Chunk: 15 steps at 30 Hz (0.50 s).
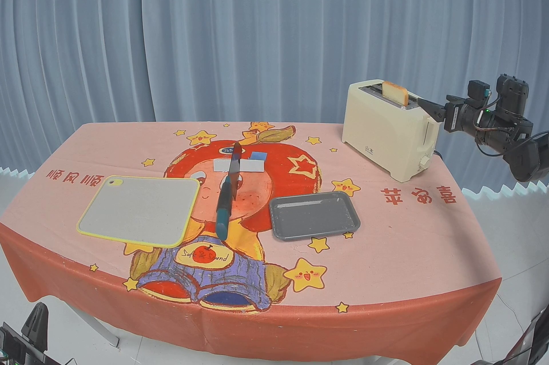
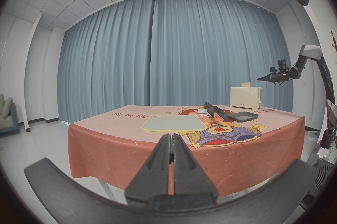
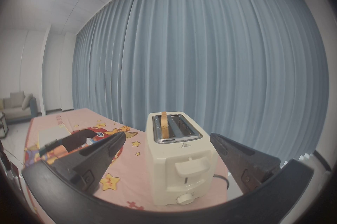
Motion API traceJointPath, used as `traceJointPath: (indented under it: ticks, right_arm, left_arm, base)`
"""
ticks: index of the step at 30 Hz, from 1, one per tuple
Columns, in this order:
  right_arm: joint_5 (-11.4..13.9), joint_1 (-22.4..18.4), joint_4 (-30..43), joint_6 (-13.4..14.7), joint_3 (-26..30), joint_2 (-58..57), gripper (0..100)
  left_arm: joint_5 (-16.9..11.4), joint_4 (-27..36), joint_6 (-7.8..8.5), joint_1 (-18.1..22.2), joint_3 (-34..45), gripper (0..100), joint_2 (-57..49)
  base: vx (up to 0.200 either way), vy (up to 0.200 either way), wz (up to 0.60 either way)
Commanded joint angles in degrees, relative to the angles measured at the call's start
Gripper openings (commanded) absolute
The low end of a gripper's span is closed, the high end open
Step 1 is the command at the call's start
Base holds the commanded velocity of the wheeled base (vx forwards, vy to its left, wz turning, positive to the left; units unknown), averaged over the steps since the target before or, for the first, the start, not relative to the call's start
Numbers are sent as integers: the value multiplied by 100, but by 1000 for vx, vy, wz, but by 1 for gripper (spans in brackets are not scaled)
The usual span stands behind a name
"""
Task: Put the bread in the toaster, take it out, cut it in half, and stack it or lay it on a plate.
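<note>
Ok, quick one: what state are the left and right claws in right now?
Left claw: shut, holding nothing.
Right claw: open, holding nothing, facing the lever end of the toaster.

The toaster [image 1: 389, 131] hides the lower part of the bread [image 1: 395, 92]. The head view's edge cuts off the left end effector [image 1: 36, 320].

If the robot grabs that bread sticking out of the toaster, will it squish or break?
The bread looks thin and browned, so probably light and fairly stiff, maybe crumbly under a hard pinch. It stands upright in the toaster slot, so it likely lifts straight out.
</note>
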Motion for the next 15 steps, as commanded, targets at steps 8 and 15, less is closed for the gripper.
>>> traceJointPath:
  ticks: [8, 15]
  right_arm:
    - [-16, 33, -247, 177, 741, -696, 0]
    - [-16, -2, -1038, 168, 1585, -837, 0]
  left_arm:
    - [2, -4, -1, -6, 101, 0, -5]
    - [2, -4, -1, 3, 101, 0, -5]
  base:
    - [0, 0, 0]
    - [0, 0, 0]
